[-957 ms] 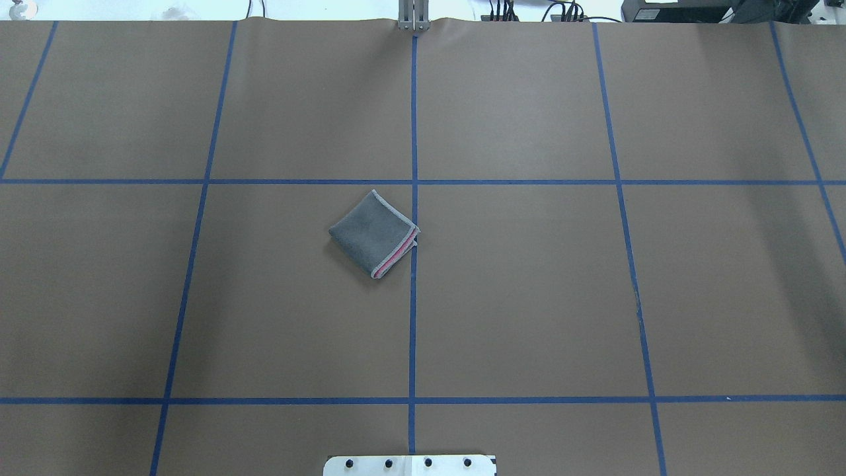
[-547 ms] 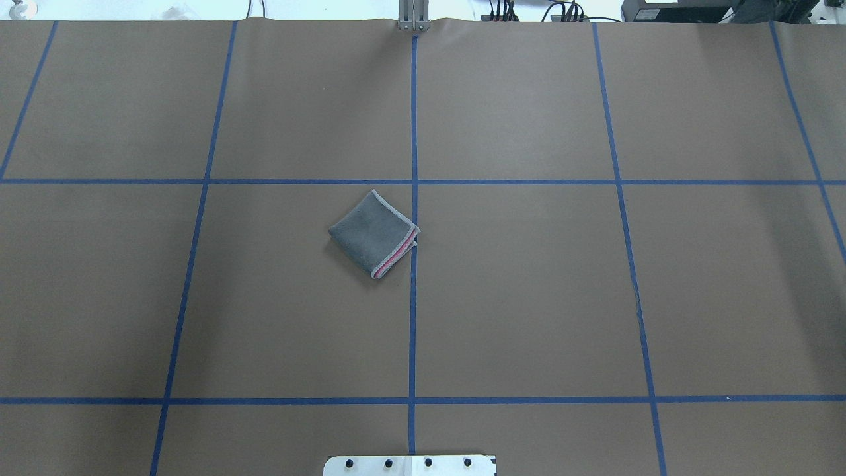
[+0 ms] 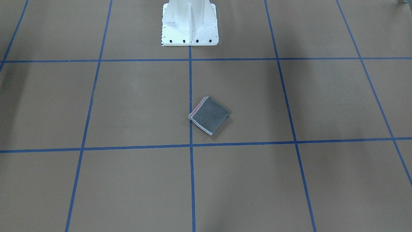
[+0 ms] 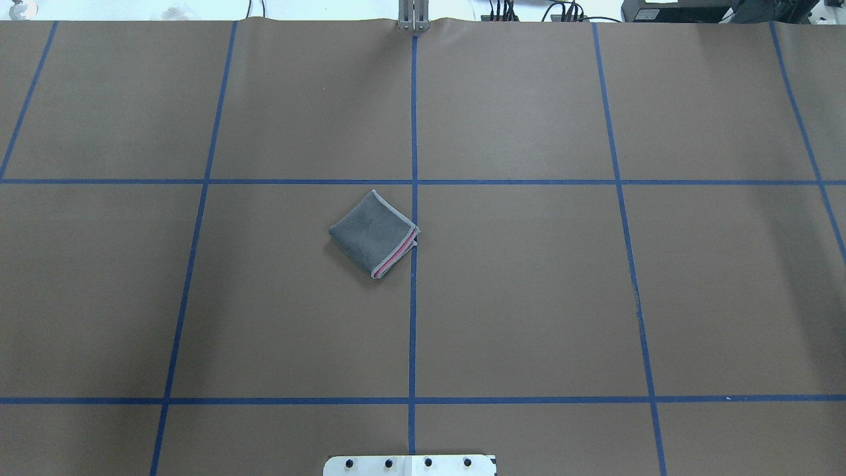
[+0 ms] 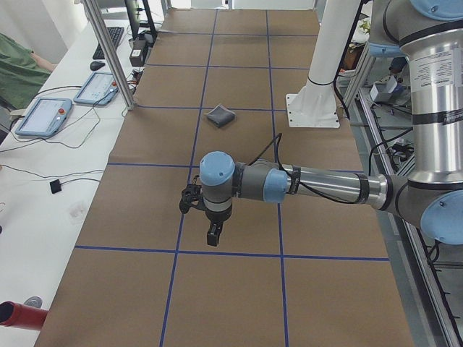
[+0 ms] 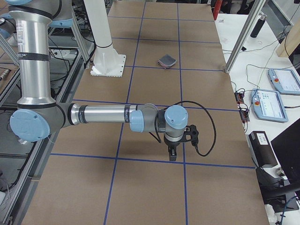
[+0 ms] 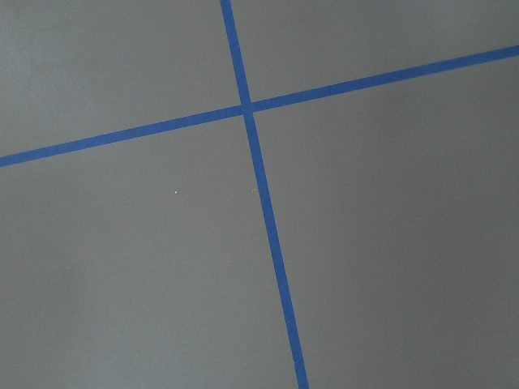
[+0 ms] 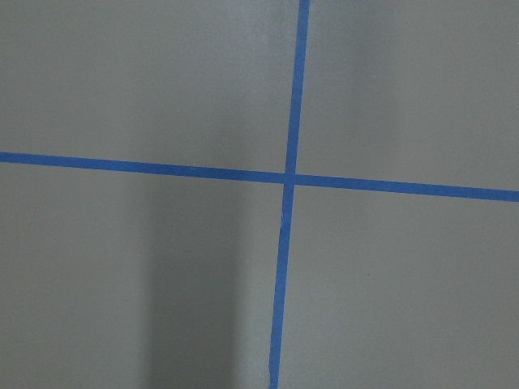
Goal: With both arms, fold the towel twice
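Towel (image 4: pixel 373 233) lies folded at the middle of the desk (image 4: pixel 529 297) — grey up, pink peeking. Left gripper (image 5: pixel 212 235) and right gripper (image 6: pixel 172 153) hang nearer the desk's ends — clenched or not, I cannot tell.

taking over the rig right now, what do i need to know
Left gripper: seen only side-on, open or shut cannot be told; no cloth in it, over bare table.
Right gripper: the same, at the table's other end.
Towel: flat mid-table, grey face up, one corner on the centre tape line, nothing touching it.
Done: it looks folded twice, with stacked hems and a pink strip along one edge.
Left: apparently nothing; check the fold.
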